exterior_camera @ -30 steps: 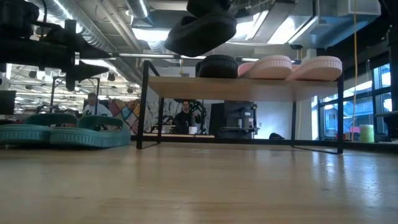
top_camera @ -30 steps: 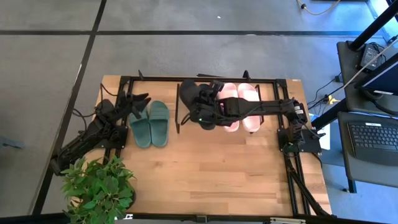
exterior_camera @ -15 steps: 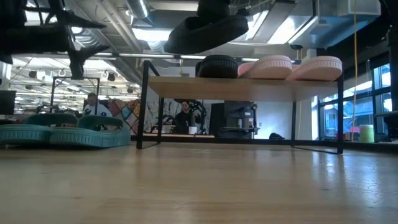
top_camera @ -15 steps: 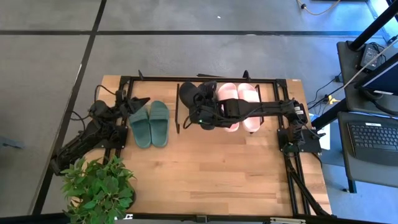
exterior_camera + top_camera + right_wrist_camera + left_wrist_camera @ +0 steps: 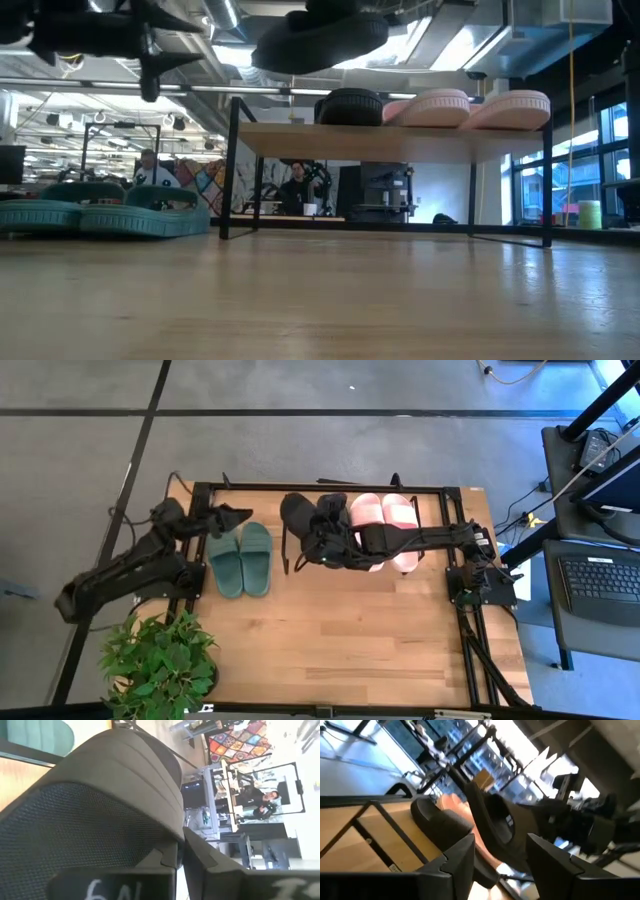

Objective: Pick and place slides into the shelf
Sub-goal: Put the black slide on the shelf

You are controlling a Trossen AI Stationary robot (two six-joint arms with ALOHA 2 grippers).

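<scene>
Above the shelf's left end, the right gripper holds a black slide clear of the table, its fingers clamped on the strap as the right wrist view shows close up; in the low view that sandal hangs in the air higher than the shelf board. On the board itself rest the other black slide and, just beside it, the pink pair, so three sandals look already stowed. Still on the table, left of the shelf, lies the dark green pair, side by side and untouched. The left gripper hovers near the green pair's far end, raised off the wood, its fingers spread apart with nothing between them in the left wrist view. By my reading the job is about half finished: the carried black sandal needs setting down next to its mate, where the free space at the shelf's left looks tight, and both green sandals remain to be picked up. A potted plant sits at the table's near left corner, well apart from the work.
</scene>
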